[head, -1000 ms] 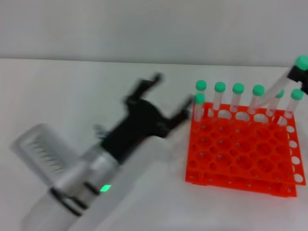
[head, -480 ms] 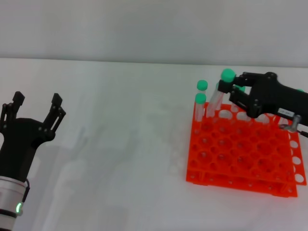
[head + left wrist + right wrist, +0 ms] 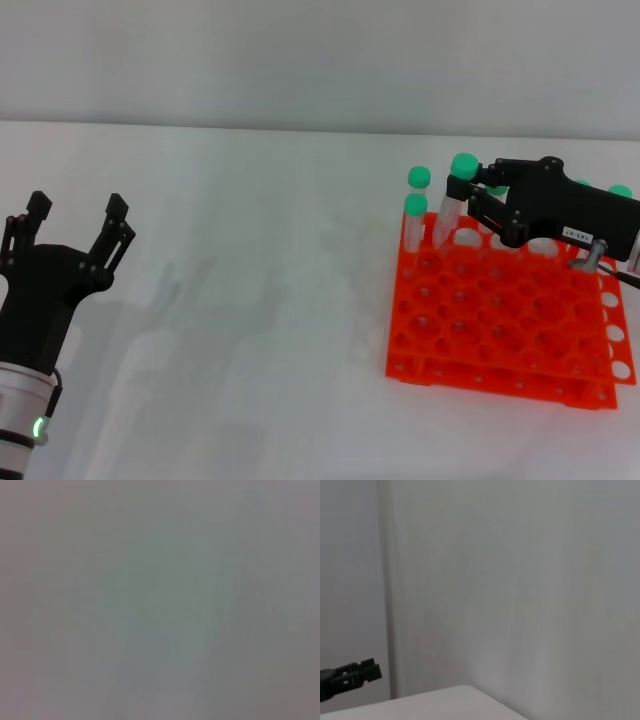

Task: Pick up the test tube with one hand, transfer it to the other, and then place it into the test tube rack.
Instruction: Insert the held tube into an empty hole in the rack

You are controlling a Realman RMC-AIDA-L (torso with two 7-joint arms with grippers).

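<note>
Right gripper (image 3: 470, 190) reaches in from the right edge of the frame, clamped on the test tube (image 3: 452, 200), which stands nearly upright with its tip at a back-row hole of the orange test tube rack (image 3: 500, 330), next to two other green-capped tubes (image 3: 414, 222). Left gripper (image 3: 75, 230) sits at the far left, prongs spread wide, holding nothing.

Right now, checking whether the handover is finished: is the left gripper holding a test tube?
No. In the head view the left gripper stands open and empty at the table's left, while the right gripper holds the test tube over the test tube rack.
</note>
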